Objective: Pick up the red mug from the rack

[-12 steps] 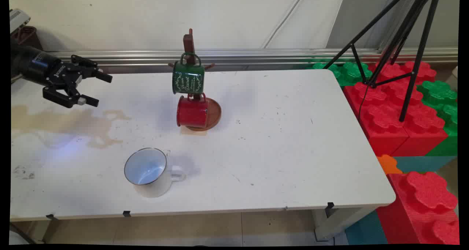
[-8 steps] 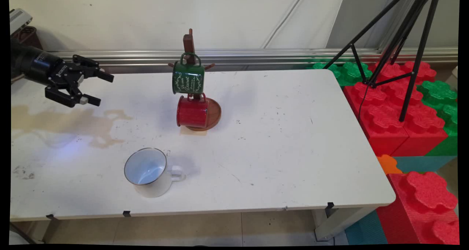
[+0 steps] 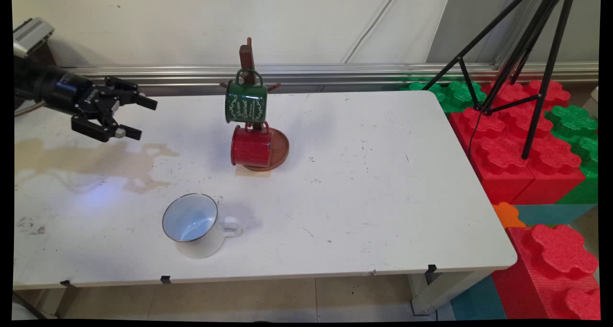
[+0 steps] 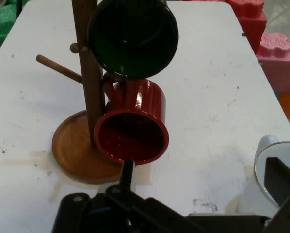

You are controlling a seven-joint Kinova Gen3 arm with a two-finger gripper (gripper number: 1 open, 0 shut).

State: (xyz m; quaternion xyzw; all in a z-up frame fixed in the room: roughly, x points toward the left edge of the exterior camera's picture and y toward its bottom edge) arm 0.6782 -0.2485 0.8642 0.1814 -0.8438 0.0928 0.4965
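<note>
Gripper: gripper (image 3: 136,118) hangs empty over the bench (image 3: 373,188), jaws spread wide
Facing: red mug (image 3: 251,146) and green mug (image 3: 245,102), mouths toward it, on wooden mug tree (image 3: 249,59)
Apart: white mug (image 3: 194,224)

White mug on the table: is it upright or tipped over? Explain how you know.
Upright. The white mug stands on its base on the table, open mouth facing up, inside empty.

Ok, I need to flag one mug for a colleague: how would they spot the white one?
Start at the wooden mug tree mid-table. The white mug stands alone near the front edge. Unlike the green mug and red mug, it isn't hung.
</note>
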